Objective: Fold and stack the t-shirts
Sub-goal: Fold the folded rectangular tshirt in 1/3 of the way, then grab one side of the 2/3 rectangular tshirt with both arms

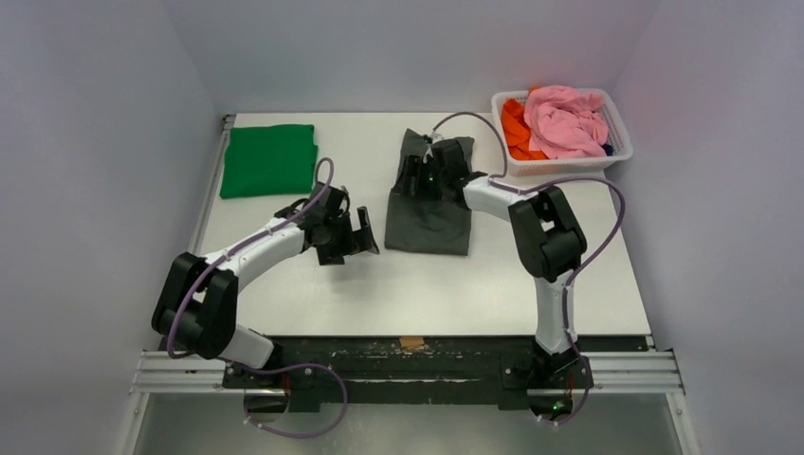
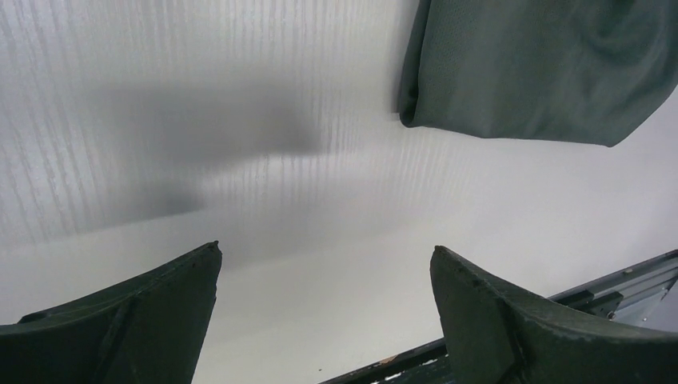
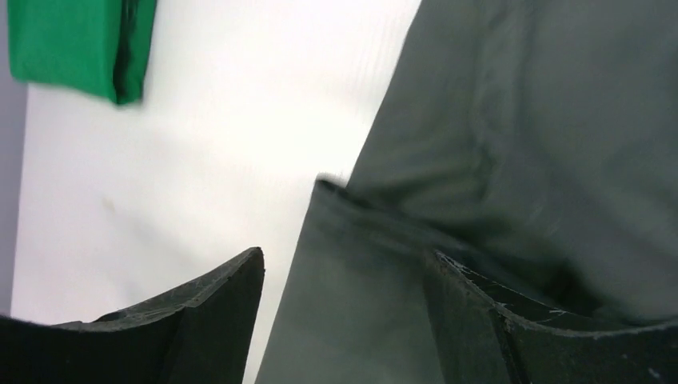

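Your right pincer (image 3: 344,260) hangs wide above the partly folded grey shirt (image 1: 429,226), your left pincer (image 2: 324,256) wide and empty; the green shirt (image 1: 268,159) lies folded, stacking not yet done.

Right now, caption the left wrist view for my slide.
Open left gripper hovers over the white table, the dark grey t-shirt lying just ahead.

green t-shirt (image 1: 268,159): folded flat, far-left corner | charcoal t-shirt (image 1: 429,210): partly folded, table centre
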Tool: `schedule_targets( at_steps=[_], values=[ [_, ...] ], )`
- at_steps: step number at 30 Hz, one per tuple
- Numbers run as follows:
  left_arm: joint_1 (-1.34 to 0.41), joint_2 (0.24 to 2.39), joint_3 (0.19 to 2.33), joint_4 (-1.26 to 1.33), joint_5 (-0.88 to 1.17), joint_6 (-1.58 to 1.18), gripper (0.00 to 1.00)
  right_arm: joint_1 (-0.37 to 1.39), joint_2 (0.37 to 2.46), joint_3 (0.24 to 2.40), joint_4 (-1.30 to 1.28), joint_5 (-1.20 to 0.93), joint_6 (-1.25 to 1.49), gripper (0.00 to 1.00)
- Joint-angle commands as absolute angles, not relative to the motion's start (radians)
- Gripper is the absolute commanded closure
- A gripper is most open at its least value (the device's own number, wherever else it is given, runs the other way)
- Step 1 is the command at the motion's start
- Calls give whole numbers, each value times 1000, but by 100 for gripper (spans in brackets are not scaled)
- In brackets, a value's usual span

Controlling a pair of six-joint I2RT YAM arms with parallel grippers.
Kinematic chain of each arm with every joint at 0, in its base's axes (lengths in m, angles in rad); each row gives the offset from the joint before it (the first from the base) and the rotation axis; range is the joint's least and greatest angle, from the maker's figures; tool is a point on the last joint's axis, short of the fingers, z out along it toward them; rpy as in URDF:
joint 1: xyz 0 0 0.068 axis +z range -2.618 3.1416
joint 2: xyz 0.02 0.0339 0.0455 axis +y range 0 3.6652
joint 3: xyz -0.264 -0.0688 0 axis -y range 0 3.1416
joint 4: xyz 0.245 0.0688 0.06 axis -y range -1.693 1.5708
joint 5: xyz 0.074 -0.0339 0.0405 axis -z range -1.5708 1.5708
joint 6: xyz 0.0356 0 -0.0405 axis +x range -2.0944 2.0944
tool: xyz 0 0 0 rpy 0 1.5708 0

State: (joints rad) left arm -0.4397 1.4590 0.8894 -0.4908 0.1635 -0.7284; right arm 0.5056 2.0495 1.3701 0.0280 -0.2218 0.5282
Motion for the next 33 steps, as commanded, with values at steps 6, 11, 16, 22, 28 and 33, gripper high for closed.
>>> schedule_targets(
  at_steps=[6,11,16,22,28,33],
  values=[
    [-438,1583,989,-399,201,-737,0,369,2076,1516,30,-260,532,30],
    [-437,1730,1111,-399,235,-729,10,368,1840,1302,40,-146,502,29],
    [-455,1818,1150,-369,283,-734,29,358,1576,1069,-10,80,551,26],
    [-497,1905,1193,-375,288,-733,53,343,1406,834,-52,163,620,27],
    [-512,1951,1194,-385,283,-747,89,345,1416,690,-6,-22,673,37],
    [-514,1933,1178,-400,247,-747,100,346,1498,650,62,-128,706,49]
  ],
)
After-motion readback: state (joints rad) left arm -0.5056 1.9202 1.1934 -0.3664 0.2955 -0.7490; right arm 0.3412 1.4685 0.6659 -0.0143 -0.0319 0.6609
